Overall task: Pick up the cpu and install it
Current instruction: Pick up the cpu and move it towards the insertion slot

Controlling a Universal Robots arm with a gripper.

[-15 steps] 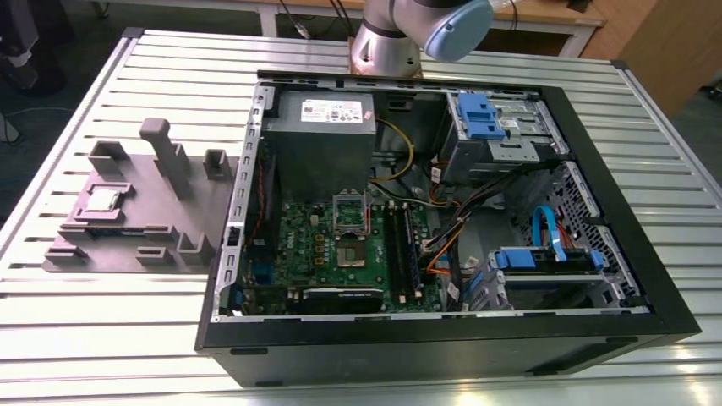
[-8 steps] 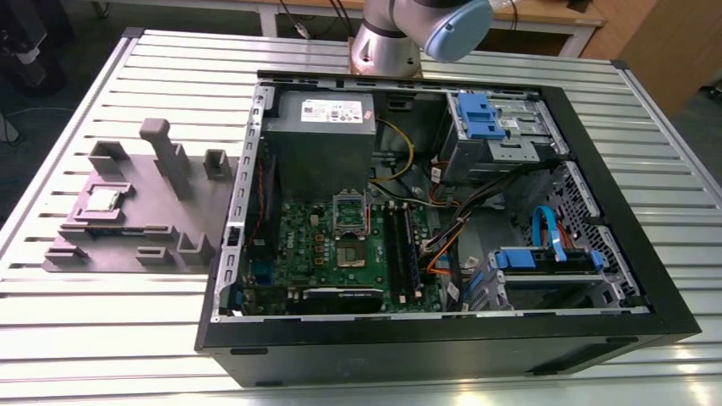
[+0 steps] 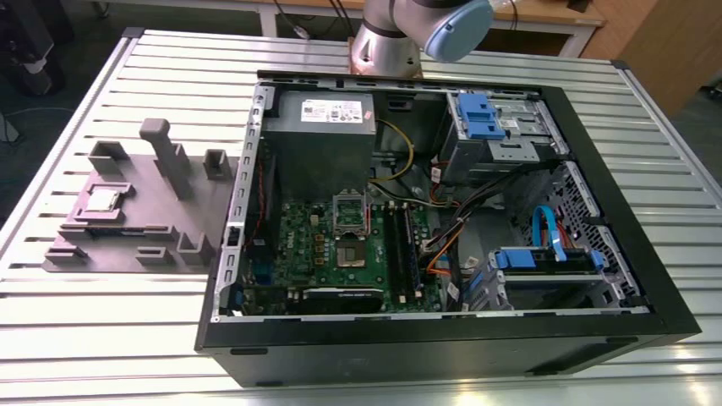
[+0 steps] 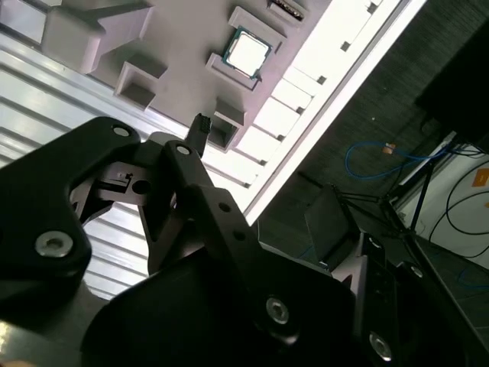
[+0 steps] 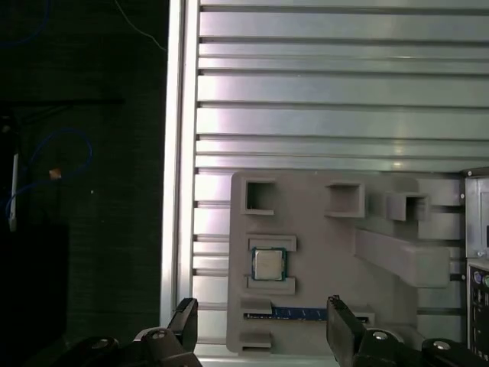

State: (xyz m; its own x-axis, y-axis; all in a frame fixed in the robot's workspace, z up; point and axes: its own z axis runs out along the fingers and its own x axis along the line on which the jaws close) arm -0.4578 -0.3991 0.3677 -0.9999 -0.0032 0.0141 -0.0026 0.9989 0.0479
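Nearest the lens in the first wrist view, the gripper (image 5: 261, 317); its two black fingers (image 5: 186, 315) stand spread wide with nothing between them; we judge it high above the work, touching nothing. Beyond the fingertips, roughly centred on the gap between them, lies the cpu (image 5: 267, 264); silvery square top, seated flat in a shallow recess of the grey fixture (image 5: 321, 260); being square it has no long axis, and its edges run square to the line joining the fingertips. A thin blue strip (image 5: 294, 313) in a fixture slot lies between cpu and fingers. In the exterior view the fixture sits at middle left of the frame on the slatted metal table (image 3: 113, 338), the cpu on its left part; the open computer case (image 3: 451, 342) takes centre and right; the green motherboard (image 3: 327, 245) lies on its floor; its socket (image 3: 345, 252) looks uncovered, well apart from the cpu. Pick-up not yet made, by our reading.
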